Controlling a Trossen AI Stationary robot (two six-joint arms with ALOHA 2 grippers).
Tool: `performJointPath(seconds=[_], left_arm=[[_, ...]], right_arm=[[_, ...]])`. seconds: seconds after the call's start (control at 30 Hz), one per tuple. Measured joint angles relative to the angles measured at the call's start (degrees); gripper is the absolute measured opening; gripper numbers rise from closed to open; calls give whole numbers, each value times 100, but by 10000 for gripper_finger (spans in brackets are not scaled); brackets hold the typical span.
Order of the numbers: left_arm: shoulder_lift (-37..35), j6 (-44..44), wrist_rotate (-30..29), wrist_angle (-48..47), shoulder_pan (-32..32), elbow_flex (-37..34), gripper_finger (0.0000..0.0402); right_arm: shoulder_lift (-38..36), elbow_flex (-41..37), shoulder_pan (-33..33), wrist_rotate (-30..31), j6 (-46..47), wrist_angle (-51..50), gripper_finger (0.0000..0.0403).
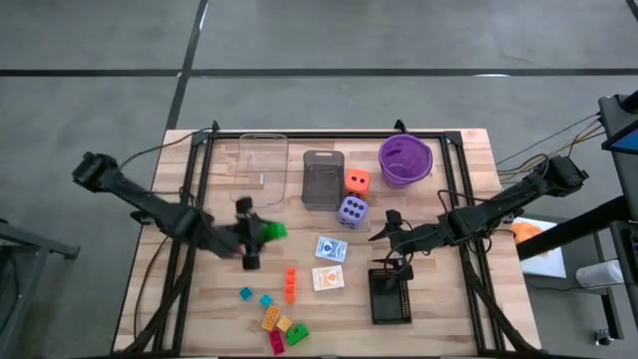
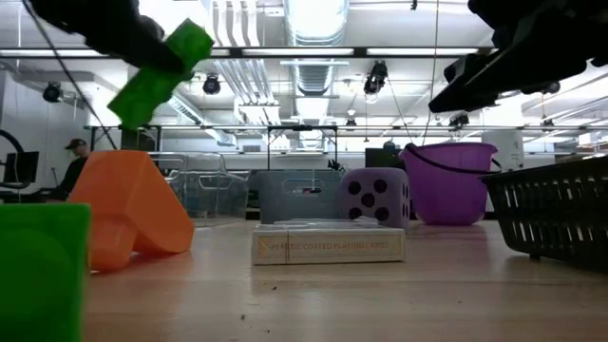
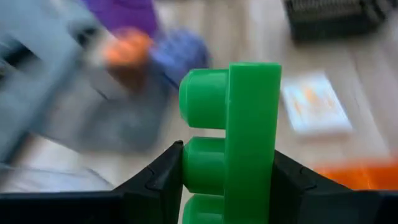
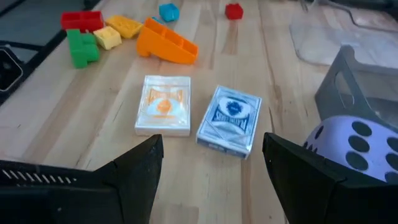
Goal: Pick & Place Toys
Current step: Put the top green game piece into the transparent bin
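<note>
My left gripper (image 1: pixel 257 237) hangs above the table's left middle, shut on a green brick (image 1: pixel 275 231) with round studs, which shows high up in the low view (image 2: pixel 161 74). My right gripper (image 1: pixel 385 237) waits open at the right middle, above the black basket's far end. In its wrist view (image 4: pixel 211 155) its fingers frame a blue card pack (image 4: pixel 230 118) and an orange card pack (image 4: pixel 163 104), both lying flat. An orange die (image 1: pixel 357 181) and a purple die (image 1: pixel 351 210) rest on the table behind them. Several loose bricks (image 1: pixel 279 319) lie near the front edge. My left gripper pinches the green brick's near end (image 3: pixel 249 186) between its two fingers, one finger (image 3: pixel 163 180) against the studded face, the other (image 3: pixel 292 183) against the flat back. The fingers slant down toward the table's right. The brick sticks out past the fingertips, lifted clear of the table.
A clear bin (image 1: pixel 263 165), a grey bin (image 1: pixel 322 178) and a purple bowl (image 1: pixel 405 160) stand along the far side. A black basket (image 1: pixel 391 295) sits under the right arm. An orange ramp brick (image 1: pixel 290 284) lies beside the card packs.
</note>
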Motion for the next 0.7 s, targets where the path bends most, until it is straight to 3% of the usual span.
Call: performJointPath(seconds=[0.23, 0.47, 0.6, 0.7], left_arm=[[-1237, 242, -118, 796, 1860, -1216, 155], [-1585, 1061, 1180, 1749, 3886, -1559, 155], [-1571, 1140, 1985, 1769, 4459, -1342, 155], [-1570, 1421, 1769, 1820, 4524, -1248, 155]], right_arm=[[0, -239, 0, -39, -336, 849, 275], [0, -290, 0, -40, -469, 1106, 275], [0, -306, 31, -61, -457, 1105, 275], [0, -306, 33, -61, -457, 1105, 275]])
